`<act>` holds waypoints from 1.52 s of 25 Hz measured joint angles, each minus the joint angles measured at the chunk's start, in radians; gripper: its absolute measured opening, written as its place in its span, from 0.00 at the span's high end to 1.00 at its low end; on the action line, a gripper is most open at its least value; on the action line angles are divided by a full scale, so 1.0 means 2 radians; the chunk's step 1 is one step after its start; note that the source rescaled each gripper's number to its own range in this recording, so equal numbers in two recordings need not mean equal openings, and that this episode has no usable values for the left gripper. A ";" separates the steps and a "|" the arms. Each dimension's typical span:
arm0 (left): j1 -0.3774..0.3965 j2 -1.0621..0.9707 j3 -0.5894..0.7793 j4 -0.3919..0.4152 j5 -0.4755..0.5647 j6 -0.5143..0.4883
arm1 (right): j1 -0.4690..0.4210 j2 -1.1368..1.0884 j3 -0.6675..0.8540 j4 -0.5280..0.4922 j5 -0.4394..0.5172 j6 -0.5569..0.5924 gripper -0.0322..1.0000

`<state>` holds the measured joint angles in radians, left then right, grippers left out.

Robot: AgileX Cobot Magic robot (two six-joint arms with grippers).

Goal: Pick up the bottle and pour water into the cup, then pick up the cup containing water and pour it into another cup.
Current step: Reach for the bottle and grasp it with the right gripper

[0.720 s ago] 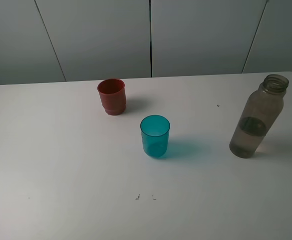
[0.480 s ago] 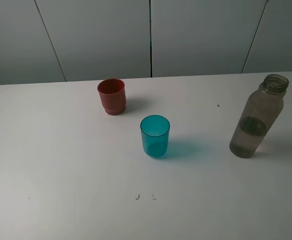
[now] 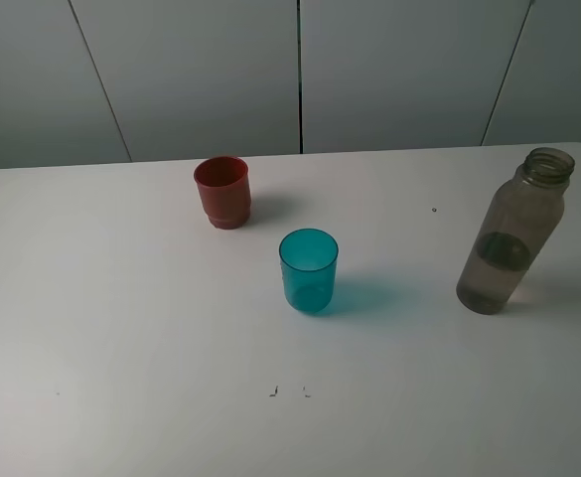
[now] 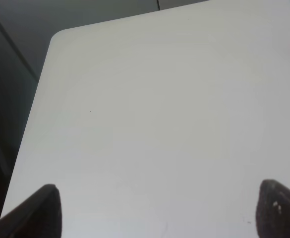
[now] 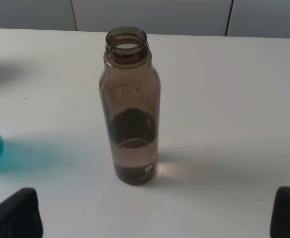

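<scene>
My right pincer is spread wide and holds nothing. The bottle stands just in front of it, on the right of the counter. My left pincer is spread wide too. The bottle is tall and has no cap, so I think a bump could tip it and spill the water. I count one bottle and two cups: a blue cup in the middle and a red cup farther back, to its left.

The uncapped, part-filled bottle stands upright before the wide-spread end effector.
</scene>
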<state>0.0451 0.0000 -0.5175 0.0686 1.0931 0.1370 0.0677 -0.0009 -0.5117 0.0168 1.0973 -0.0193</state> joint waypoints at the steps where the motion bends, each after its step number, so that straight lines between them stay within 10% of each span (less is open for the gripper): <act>1: 0.000 0.000 0.000 0.000 0.000 0.000 | 0.000 0.000 0.000 0.000 0.000 0.000 0.00; 38: 0.000 0.000 0.000 0.000 0.000 0.000 | 0.000 0.000 0.000 0.000 0.000 0.000 0.00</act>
<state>0.0451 0.0000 -0.5175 0.0686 1.0931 0.1370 0.0677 -0.0009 -0.5117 0.0168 1.0973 -0.0193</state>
